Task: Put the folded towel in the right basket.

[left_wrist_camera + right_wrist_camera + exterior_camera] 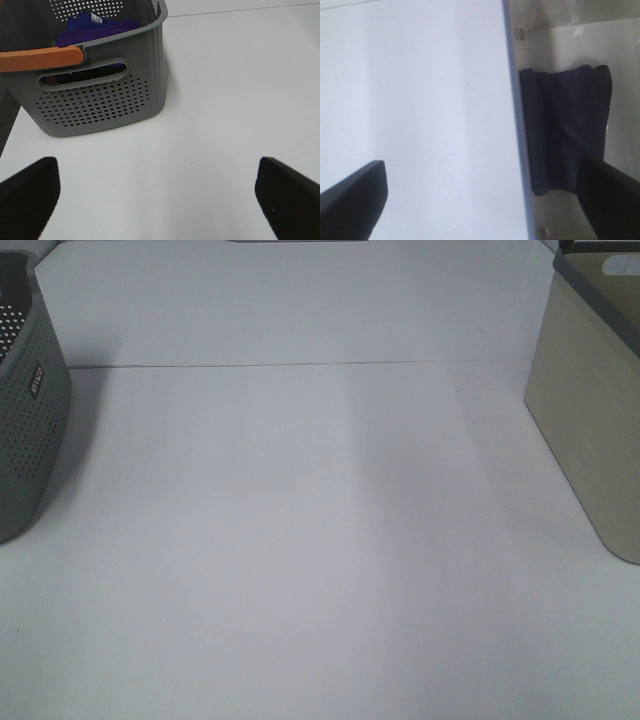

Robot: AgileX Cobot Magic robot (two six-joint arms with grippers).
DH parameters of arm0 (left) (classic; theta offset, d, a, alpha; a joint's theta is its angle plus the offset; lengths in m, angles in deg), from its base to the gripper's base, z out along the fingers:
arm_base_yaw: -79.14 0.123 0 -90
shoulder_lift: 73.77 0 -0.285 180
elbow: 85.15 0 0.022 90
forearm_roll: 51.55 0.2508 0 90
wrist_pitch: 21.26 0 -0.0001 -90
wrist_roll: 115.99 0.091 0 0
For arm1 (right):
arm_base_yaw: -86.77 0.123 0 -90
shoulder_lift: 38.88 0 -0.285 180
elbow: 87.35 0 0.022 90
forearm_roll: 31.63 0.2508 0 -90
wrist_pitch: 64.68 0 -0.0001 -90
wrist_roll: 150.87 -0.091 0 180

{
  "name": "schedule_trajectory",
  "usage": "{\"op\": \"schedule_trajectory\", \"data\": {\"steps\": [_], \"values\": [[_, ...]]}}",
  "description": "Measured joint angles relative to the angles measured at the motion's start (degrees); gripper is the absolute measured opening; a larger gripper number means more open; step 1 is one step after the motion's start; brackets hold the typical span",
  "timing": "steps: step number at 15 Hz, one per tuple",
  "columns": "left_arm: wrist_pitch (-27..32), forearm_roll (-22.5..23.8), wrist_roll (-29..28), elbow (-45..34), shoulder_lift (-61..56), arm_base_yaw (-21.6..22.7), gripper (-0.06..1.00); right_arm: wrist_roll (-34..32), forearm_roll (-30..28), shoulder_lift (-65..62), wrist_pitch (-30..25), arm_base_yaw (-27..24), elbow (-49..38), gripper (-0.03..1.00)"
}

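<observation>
Standing wide apart, left fingers (27, 195) and right fingers (352, 197) hold nothing; folded towel (567, 130) lies in right basket (516, 125).

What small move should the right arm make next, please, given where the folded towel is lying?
Probably draw the right gripper up and back, away from the right basket. The folded towel already lies flat inside it, and the gripper is open with nothing held between its fingers, so nothing seems left to place.
</observation>
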Motion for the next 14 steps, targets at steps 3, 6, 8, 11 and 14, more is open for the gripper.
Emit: {"op": "schedule_trajectory", "data": {"steps": [3, 6, 8, 11, 14], "values": [[0.0, 0.0, 0.1, 0.0, 0.0, 0.0, 0.99, -0.6, -3.3, -1.9, 0.1, 1.1, -0.9, 0.98], [0.0, 0.0, 0.1, 0.0, 0.0, 0.0, 0.99, -1.3, -5.7, -13.2, 0.4, 1.0, -12.5, 0.98], [0.0, 0.0, 0.1, 0.0, 0.0, 0.0, 0.99, -1.4, -5.6, -21.3, 0.9, 1.0, -21.4, 0.98], [0.0, 0.0, 0.1, 0.0, 0.0, 0.0, 0.99, 0.9, -3.4, -45.1, 5.2, 1.0, -45.5, 0.98], [0.0, 0.0, 0.1, 0.0, 0.0, 0.0, 0.99, 3.4, -2.1, -59.1, 8.9, 1.0, -57.4, 0.98]]}}
